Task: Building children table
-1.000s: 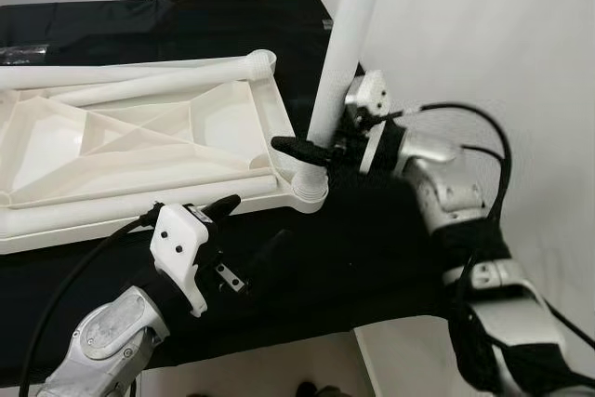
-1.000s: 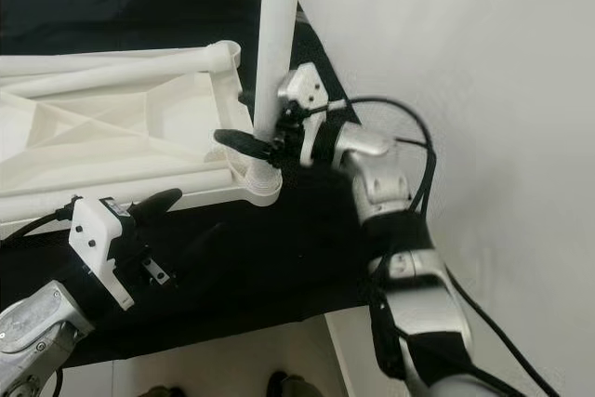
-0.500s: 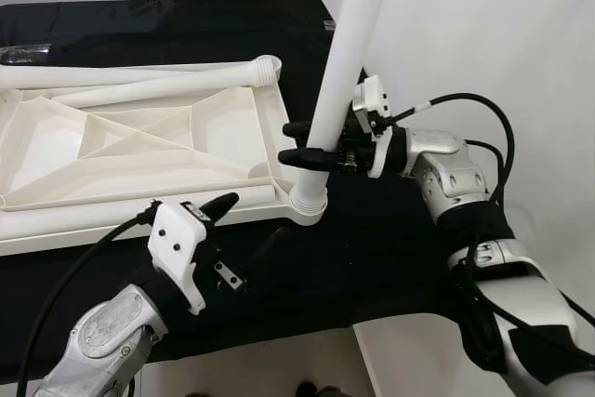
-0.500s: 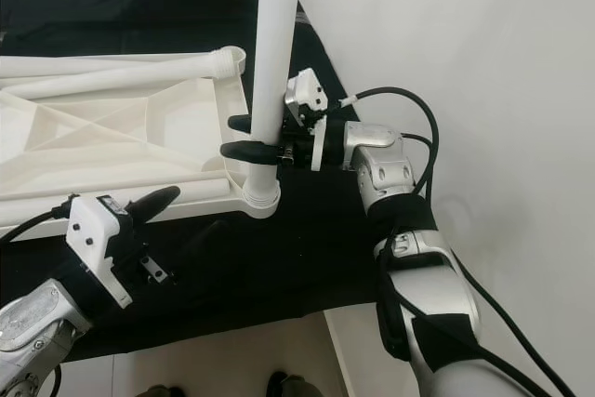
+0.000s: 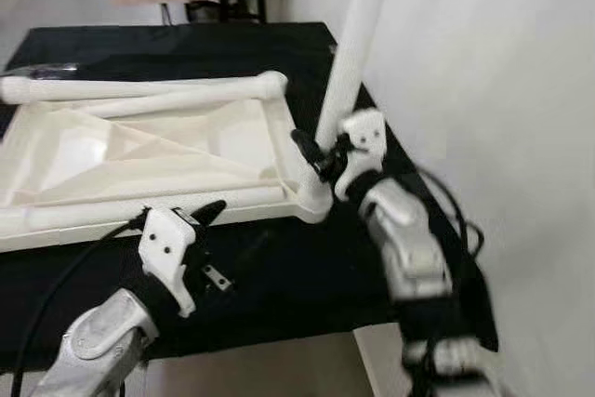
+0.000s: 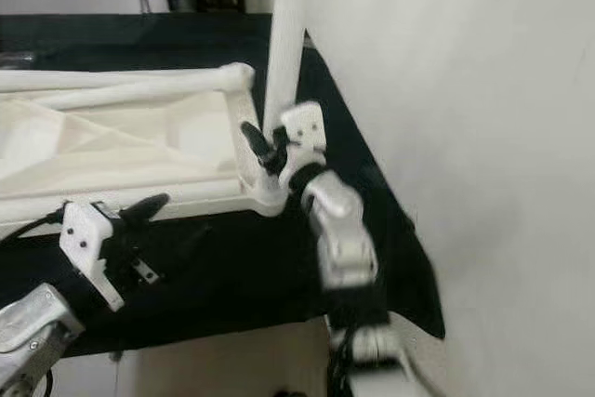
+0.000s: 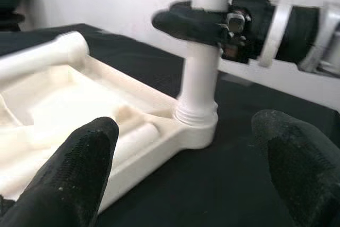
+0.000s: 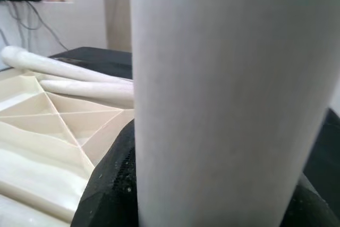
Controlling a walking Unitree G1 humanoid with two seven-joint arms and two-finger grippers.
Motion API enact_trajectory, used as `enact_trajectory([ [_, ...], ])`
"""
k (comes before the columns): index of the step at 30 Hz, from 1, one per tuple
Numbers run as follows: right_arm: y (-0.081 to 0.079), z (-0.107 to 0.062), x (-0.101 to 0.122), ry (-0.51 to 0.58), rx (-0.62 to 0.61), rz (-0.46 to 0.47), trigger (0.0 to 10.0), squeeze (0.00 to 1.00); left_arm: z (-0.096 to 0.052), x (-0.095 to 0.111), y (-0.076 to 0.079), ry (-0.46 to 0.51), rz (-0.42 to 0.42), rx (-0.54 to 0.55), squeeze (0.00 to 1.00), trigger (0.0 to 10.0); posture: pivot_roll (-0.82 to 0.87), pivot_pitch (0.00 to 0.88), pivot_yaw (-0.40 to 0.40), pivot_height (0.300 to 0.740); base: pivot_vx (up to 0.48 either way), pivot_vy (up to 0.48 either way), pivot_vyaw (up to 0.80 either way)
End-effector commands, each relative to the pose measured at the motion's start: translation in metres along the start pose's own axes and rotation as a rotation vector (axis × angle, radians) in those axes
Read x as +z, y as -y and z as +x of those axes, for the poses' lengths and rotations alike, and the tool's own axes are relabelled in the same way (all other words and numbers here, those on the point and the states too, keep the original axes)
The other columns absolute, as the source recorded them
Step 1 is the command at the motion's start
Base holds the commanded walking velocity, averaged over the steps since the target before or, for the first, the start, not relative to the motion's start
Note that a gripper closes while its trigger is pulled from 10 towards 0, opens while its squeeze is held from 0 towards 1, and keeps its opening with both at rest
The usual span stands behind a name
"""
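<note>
In the left eye view you have the white tabletop (image 5: 158,160) lying upside down on the black cloth (image 5: 307,267), with the upright leg (image 5: 353,53) standing in its near right corner socket. Your right gripper (image 5: 316,151) pinches that leg just above the socket. Your left gripper (image 5: 209,230) hovers over the cloth near the tabletop's front edge, fingers spread. Two loose legs (image 5: 139,90) lie along the far edge.

The left wrist view shows both fingertips (image 7: 79,158) well apart, aimed at the socket.

In the right wrist view, the leg sits between the fingers.
</note>
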State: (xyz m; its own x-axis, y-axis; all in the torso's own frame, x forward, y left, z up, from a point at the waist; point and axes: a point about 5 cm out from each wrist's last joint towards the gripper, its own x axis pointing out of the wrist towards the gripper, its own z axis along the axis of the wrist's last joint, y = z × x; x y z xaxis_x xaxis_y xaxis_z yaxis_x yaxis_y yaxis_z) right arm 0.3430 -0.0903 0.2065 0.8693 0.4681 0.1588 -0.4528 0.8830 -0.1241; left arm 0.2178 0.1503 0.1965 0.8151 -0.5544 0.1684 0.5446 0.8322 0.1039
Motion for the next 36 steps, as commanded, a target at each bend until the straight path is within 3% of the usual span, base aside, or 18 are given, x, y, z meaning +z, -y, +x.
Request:
enact_trajectory([
  [1,-0.007,-0.003,-0.031,-0.167,0.051,-0.053,0.0,0.00,-0.001,-0.003,0.003,-0.016,-0.004,-0.026,0.00,10.0,0.09,0.170,-0.086,0.740,0.000,0.000,0.00],
  [3,-0.003,0.003,-0.026,-0.155,0.061,-0.065,0.0,0.00,-0.001,-0.003,0.004,-0.011,-0.010,-0.024,0.00,10.0,0.09,0.167,-0.088,0.740,0.000,0.000,0.00],
  [4,0.001,0.006,-0.022,-0.151,0.064,-0.067,7.6,0.00,-0.001,-0.003,0.004,-0.005,-0.015,-0.022,0.00,10.0,0.08,0.170,-0.092,0.740,0.000,0.000,0.00],
  [5,0.001,0.006,-0.022,-0.151,0.064,-0.067,7.6,0.00,-0.001,-0.003,0.004,-0.005,-0.015,-0.022,0.00,10.0,0.08,0.170,-0.092,0.740,0.000,0.000,0.00],
  [6,0.003,0.010,-0.017,-0.134,0.094,-0.057,10.0,0.00,-0.001,-0.004,0.003,-0.010,-0.012,-0.018,0.00,10.0,0.08,0.167,-0.086,0.740,0.000,0.000,0.00],
  [7,0.007,0.011,-0.010,-0.112,0.110,-0.055,10.0,0.62,-0.002,-0.005,0.002,-0.012,-0.010,-0.011,0.00,10.0,0.09,0.168,-0.073,0.740,0.000,0.000,0.00],
  [9,0.007,0.011,-0.010,-0.112,0.110,-0.055,10.0,0.62,-0.002,-0.005,0.002,-0.012,-0.010,-0.011,0.00,10.0,0.09,0.168,-0.073,0.740,0.000,0.000,0.00],
  [10,0.006,0.014,0.000,-0.071,0.174,-0.016,10.0,1.00,-0.003,-0.005,0.002,-0.014,-0.010,-0.007,0.00,10.0,0.08,0.173,-0.071,0.740,0.000,0.000,0.00],
  [12,0.000,0.015,0.018,0.017,0.329,0.012,10.0,1.00,-0.002,-0.005,0.002,-0.013,-0.014,-0.005,0.00,10.0,0.08,0.167,-0.070,0.740,0.000,0.000,0.00],
  [13,-0.003,0.014,0.027,0.055,0.427,0.022,10.0,0.83,0.000,-0.005,0.002,-0.013,-0.015,-0.007,0.00,10.0,0.08,0.174,-0.069,0.740,0.000,0.000,0.00],
  [15,-0.005,0.013,0.032,0.075,0.483,0.023,10.0,0.83,0.001,-0.005,0.002,-0.013,-0.014,-0.008,0.00,10.0,0.08,0.174,-0.069,0.740,0.000,0.000,0.00],
  [16,-0.005,0.013,0.037,0.096,0.562,-0.001,10.0,0.00,0.001,-0.005,0.003,-0.011,-0.015,-0.011,0.00,10.0,0.08,0.177,-0.073,0.740,0.000,0.000,0.00],
  [21,0.001,0.018,0.041,0.061,0.839,-0.070,10.0,0.00,0.001,-0.004,0.003,-0.021,-0.003,-0.010,0.00,10.0,0.12,0.179,-0.077,0.740,0.000,0.000,0.00],
  [27,0.008,0.030,0.047,0.021,0.950,-0.054,10.0,0.00,-0.001,-0.003,0.002,-0.037,0.017,-0.012,0.00,10.0,0.15,0.191,-0.088,0.740,0.000,0.000,0.00],
  [28,0.010,0.032,0.050,0.015,0.982,-0.044,2.9,0.00,-0.001,-0.002,0.002,-0.034,0.017,-0.016,0.00,10.0,0.15,0.194,-0.092,0.740,0.000,0.000,0.00],
  [29,0.010,0.032,0.050,0.015,0.982,-0.044,2.9,0.00,-0.001,-0.002,0.002,-0.034,0.017,-0.016,0.00,10.0,0.15,0.194,-0.092,0.740,0.000,0.000,0.00],
  [30,0.014,0.032,0.053,0.009,1.010,-0.029,0.0,0.00,-0.001,-0.001,0.002,-0.032,0.019,-0.018,0.00,10.0,0.15,0.197,-0.091,0.740,0.000,0.000,0.00],
  [36,0.022,0.030,0.046,-0.038,1.029,-0.019,0.0,0.00,-0.001,0.000,0.003,-0.028,0.025,-0.018,0.00,10.0,0.15,0.200,-0.092,0.740,0.000,0.000,0.00],
])
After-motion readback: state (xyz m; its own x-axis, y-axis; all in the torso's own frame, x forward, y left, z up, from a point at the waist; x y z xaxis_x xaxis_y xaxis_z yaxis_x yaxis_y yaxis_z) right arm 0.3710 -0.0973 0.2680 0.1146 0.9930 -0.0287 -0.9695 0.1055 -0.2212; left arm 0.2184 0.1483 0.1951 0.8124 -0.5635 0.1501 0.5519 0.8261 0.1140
